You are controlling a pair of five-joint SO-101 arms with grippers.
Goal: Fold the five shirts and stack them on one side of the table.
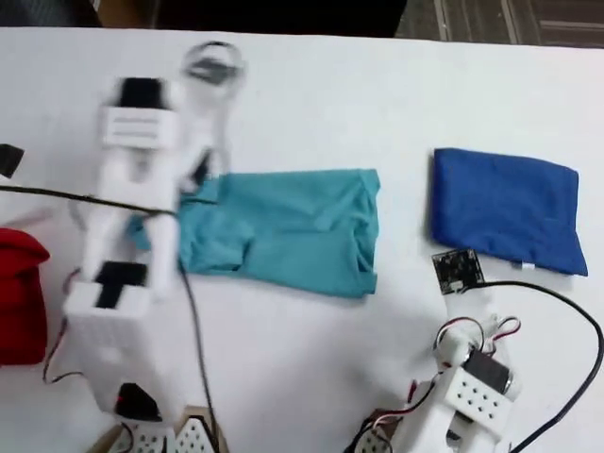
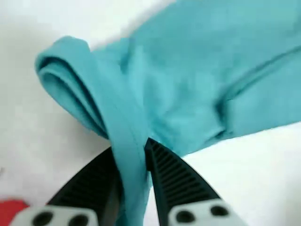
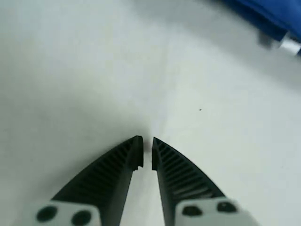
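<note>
Teal shirt, one of three shirts I count on the white worktop, lies near the middle. It is partly folded into a wide band with rumpled edges. The second is one blue shirt, folded into a neat rectangle to the right of the teal one. A strip of bare worktop separates the two. A single small white tag pokes out from the blue shirt's edge. The third is one red shirt, bunched up at the far left edge and cut off by the frame.

I have two arms in sight. The left arm stands over the left end of the teal shirt. Its left end effector has two black ribbed fingers pinched on a fold of that shirt. The cloth rises from them in a looped ridge above the worktop. The right arm sits at the near right, below the blue shirt. Its right end effector is closed down to a slim gap between the tips. It holds nothing and hangs over bare worktop, with a corner of the blue shirt nearby.
</note>
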